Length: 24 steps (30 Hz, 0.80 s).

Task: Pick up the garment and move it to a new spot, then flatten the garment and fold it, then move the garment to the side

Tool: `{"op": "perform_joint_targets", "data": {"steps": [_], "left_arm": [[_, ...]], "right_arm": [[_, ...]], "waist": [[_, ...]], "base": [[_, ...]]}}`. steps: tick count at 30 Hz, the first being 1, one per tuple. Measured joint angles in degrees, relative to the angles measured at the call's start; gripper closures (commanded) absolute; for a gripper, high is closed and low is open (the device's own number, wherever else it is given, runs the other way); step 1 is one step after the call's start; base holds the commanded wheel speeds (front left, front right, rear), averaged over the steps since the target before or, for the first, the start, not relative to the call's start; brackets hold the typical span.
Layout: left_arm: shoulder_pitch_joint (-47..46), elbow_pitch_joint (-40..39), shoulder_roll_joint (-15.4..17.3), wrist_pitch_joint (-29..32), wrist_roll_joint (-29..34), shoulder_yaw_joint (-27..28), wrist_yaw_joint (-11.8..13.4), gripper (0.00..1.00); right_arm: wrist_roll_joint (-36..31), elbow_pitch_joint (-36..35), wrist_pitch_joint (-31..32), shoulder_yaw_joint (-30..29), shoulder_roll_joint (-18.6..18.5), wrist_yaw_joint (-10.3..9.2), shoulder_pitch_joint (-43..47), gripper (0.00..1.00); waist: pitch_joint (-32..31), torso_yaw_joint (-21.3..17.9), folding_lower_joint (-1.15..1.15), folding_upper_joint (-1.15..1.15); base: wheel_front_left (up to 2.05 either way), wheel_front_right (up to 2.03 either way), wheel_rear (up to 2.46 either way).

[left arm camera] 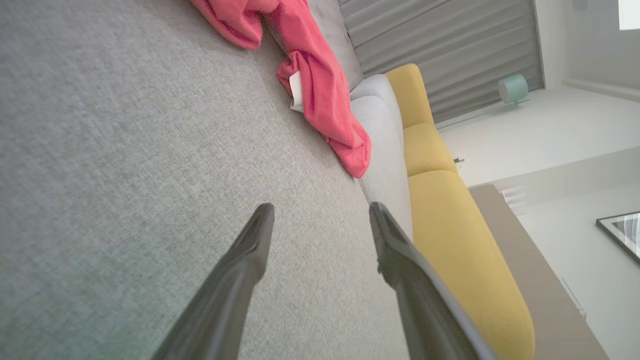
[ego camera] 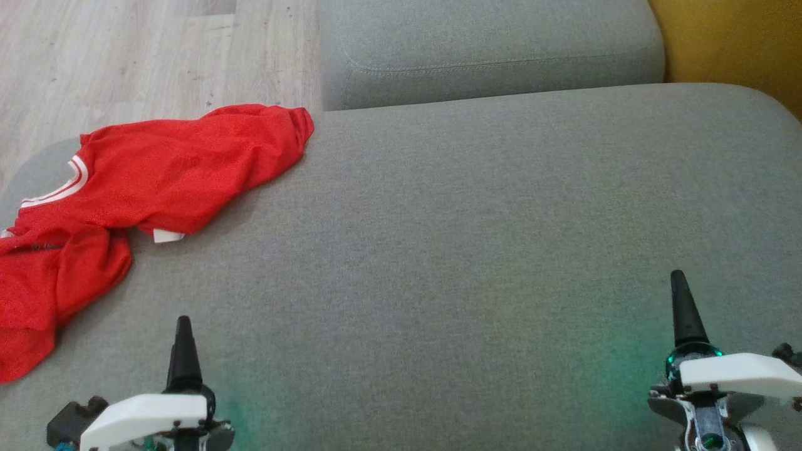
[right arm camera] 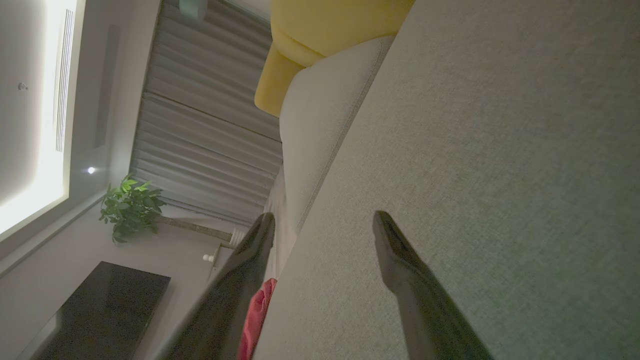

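Observation:
The garment (ego camera: 169, 169), a red mesh jersey with red-and-white striped trim, lies crumpled at the left end of the grey sofa seat (ego camera: 470, 219), with part of it hanging over the left edge. A small white patch shows at its lower fold. My left gripper (ego camera: 183, 326) hovers near the front edge, below and to the right of the garment, apart from it. Its wrist view shows the garment (left arm camera: 320, 85) ahead of the left gripper (left arm camera: 321, 210), open and empty. My right gripper (ego camera: 678, 279) is far right; in its wrist view the right gripper (right arm camera: 324, 216) is open and empty, and a strip of the garment (right arm camera: 255, 315) shows.
A grey back cushion (ego camera: 489, 50) runs along the far side of the seat. A yellow cushion (ego camera: 733, 37) sits at the far right. Pale wooden floor (ego camera: 125, 56) lies beyond the seat's left end. Bare seat fabric spreads between the grippers.

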Motion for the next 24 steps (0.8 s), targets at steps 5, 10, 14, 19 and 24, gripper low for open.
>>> {"op": "perform_joint_targets", "data": {"steps": [5, 10, 14, 19, 24], "left_arm": [[0.0, 0.3, 0.3, -0.5, 3.4, -1.0, 0.0, 0.00], [0.0, 1.0, 0.6, -1.5, 7.4, -1.7, 0.5, 0.00], [0.0, 1.5, 0.9, -2.2, 10.5, -2.6, 0.6, 0.00], [-0.1, 1.6, 1.3, -3.0, 14.0, -3.0, 0.9, 0.00], [-0.1, 1.6, 1.8, -3.6, 17.7, -3.5, 1.1, 0.00]], "right_arm": [[-3.0, 0.0, -0.6, 0.9, -0.3, 0.00, 0.0, 0.00], [-6.7, 0.0, -1.5, 2.0, -1.2, 0.00, 0.0, 0.00], [-9.6, 0.0, -2.0, 2.8, -1.4, 0.00, -0.1, 0.00], [-12.5, 0.0, -2.9, 3.6, -1.6, 0.00, -0.5, 0.00], [-15.8, 0.1, -3.5, 4.9, -1.9, 0.00, -0.5, 0.00]], "waist": [[0.0, -0.1, 0.00, 0.00], [-0.1, -0.1, 0.00, 0.00], [-0.1, -0.2, 0.00, 0.00], [-0.2, -0.2, 0.00, 0.00], [-0.3, -0.2, 0.00, 0.00]], "base": [[0.00, 0.00, 0.00], [0.00, 0.00, 0.00], [0.00, 0.00, 0.00], [0.00, 0.00, 0.00], [0.00, 0.00, 0.00]]}}
